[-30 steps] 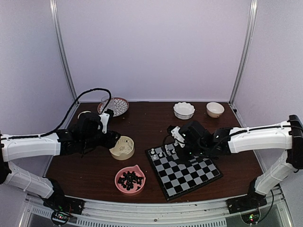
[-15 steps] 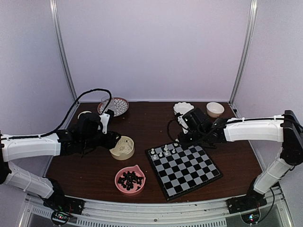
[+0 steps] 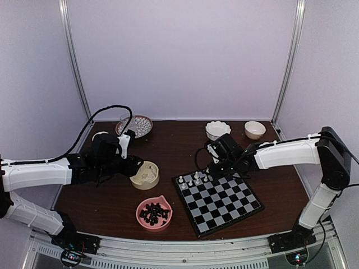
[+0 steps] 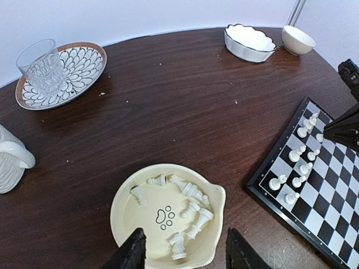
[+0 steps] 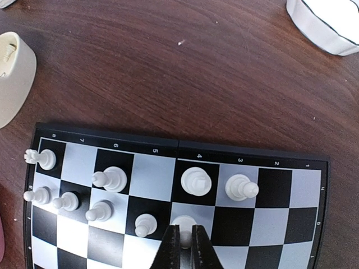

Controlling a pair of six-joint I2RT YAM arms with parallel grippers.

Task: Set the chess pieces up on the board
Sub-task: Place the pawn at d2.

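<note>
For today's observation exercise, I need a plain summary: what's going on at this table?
Two robot arms are setting up a chessboard. The right gripper is closed on a white piece over the board's second row, next to eight standing white pieces. The left gripper hangs open above the cream bowl, where spare white pieces lie. The black pieces sit in a pink bowl.

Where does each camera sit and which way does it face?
Top external: above and behind the arms, looking down on the table; both show.
Left wrist: looks down at the cream bowl; open left gripper at bottom.
Right wrist: looks down on the board; right gripper shut on a white piece.
Shared: board and bowl.
</note>
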